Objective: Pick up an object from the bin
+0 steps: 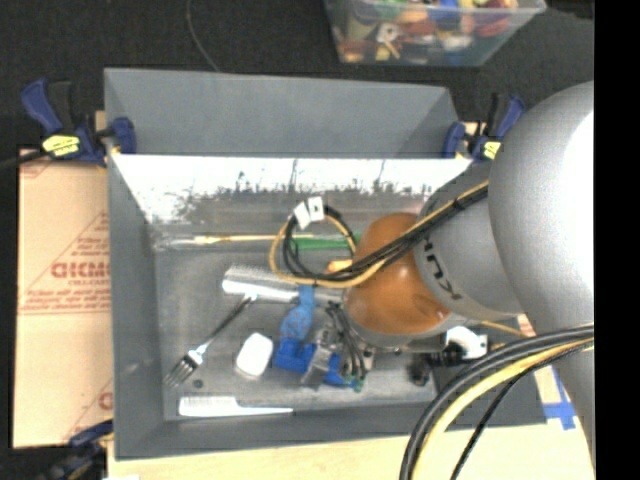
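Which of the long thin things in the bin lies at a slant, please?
The metal fork at the front left, with its tines toward the near-left corner. The wooden stick at the back and the white strip at the front both run straight across.

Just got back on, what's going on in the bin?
The arm has its gripper low in the bin, near the front, beside a blue thing. A white block, a fork and a silver tube lie just left of it. Whether anything is gripped, I cannot tell.
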Tool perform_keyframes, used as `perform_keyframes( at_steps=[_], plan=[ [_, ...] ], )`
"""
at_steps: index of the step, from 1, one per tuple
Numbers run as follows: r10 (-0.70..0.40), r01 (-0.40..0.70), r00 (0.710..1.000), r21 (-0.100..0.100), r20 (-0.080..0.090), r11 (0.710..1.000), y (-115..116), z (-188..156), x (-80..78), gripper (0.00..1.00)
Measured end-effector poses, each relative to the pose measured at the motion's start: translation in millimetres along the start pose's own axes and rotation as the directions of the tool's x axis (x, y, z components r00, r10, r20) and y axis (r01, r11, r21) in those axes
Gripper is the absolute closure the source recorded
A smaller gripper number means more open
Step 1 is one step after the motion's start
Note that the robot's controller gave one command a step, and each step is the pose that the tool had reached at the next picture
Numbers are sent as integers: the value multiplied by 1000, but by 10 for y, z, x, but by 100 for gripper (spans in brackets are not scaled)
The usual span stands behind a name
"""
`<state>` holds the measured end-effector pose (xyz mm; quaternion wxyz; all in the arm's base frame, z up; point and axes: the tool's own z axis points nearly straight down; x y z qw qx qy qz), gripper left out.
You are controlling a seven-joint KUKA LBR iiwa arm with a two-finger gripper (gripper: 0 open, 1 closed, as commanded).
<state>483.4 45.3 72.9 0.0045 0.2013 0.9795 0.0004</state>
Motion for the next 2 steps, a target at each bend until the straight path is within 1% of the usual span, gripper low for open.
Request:
perform_keyframes(
  at_steps=[1, 2],
  plan=[
    [-3, 3, 1000, 2, -4, 1000, -8, -192, 8, 100],
    [-5, 5, 1000, 3, -6, 1000, -12, -585, 5, 100]
  ],
)
